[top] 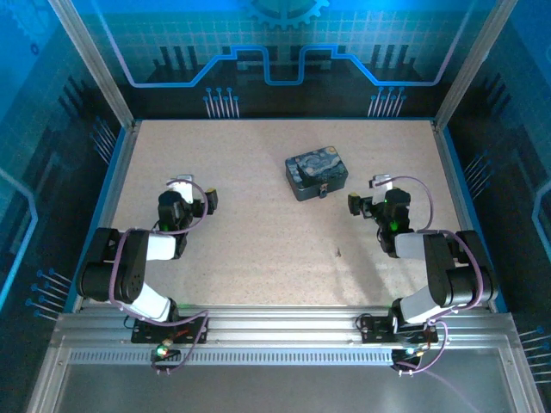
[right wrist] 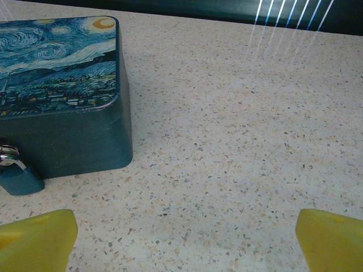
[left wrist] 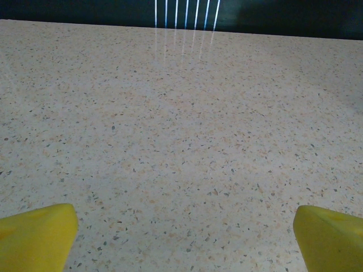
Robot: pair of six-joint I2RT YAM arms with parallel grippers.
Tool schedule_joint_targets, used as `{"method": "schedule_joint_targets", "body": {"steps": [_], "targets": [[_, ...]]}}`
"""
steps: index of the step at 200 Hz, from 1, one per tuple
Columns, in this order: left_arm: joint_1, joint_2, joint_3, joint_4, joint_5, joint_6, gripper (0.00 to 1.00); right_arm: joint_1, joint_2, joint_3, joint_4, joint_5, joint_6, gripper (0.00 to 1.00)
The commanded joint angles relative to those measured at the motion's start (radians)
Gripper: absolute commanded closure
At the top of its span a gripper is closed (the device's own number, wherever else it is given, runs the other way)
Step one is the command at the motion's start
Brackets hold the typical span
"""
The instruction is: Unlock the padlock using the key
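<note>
The key (top: 338, 252) lies flat on the desk (top: 241, 249), nearer the right arm (a mere speck). Left gripper (left wrist: 185, 238) and right gripper (right wrist: 185, 238): jaws wide, empty. Farther out, the padlock (right wrist: 17, 177) hangs at the front of the painted tin (right wrist: 62, 85). Risks: the jaws may skid the thin key away, and the loose tin may slide during key insertion.
</note>
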Motion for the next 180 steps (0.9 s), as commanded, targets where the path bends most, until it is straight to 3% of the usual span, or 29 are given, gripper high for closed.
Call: {"method": "schedule_joint_targets", "body": {"steps": [1, 25, 59, 95, 124, 180], "targets": [[0.007, -0.002, -0.018, 0.046, -0.021, -0.009, 0.01, -0.008, -0.029, 0.046, -0.069, 0.001, -0.001, 0.00], [0.001, -0.094, -0.033, -0.003, -0.044, -0.003, 0.01, -0.010, -0.113, 0.083, -0.198, -0.004, -0.005, 0.00], [-0.013, -0.288, 0.011, -0.231, -0.041, -0.015, 0.01, -0.009, -0.254, 0.141, -0.418, 0.003, 0.059, 0.00], [-0.013, -0.439, 0.156, -0.572, -0.010, -0.267, 0.01, 0.004, -0.363, 0.260, -0.762, -0.023, 0.197, 0.00], [-0.025, -0.466, 0.256, -0.727, 0.122, -0.377, 0.01, 0.027, -0.413, 0.325, -0.976, -0.101, 0.307, 0.00], [-0.262, -0.501, 0.244, -0.737, 0.137, -0.476, 0.01, 0.104, -0.434, 0.385, -1.388, -0.155, 0.444, 0.02]]}}
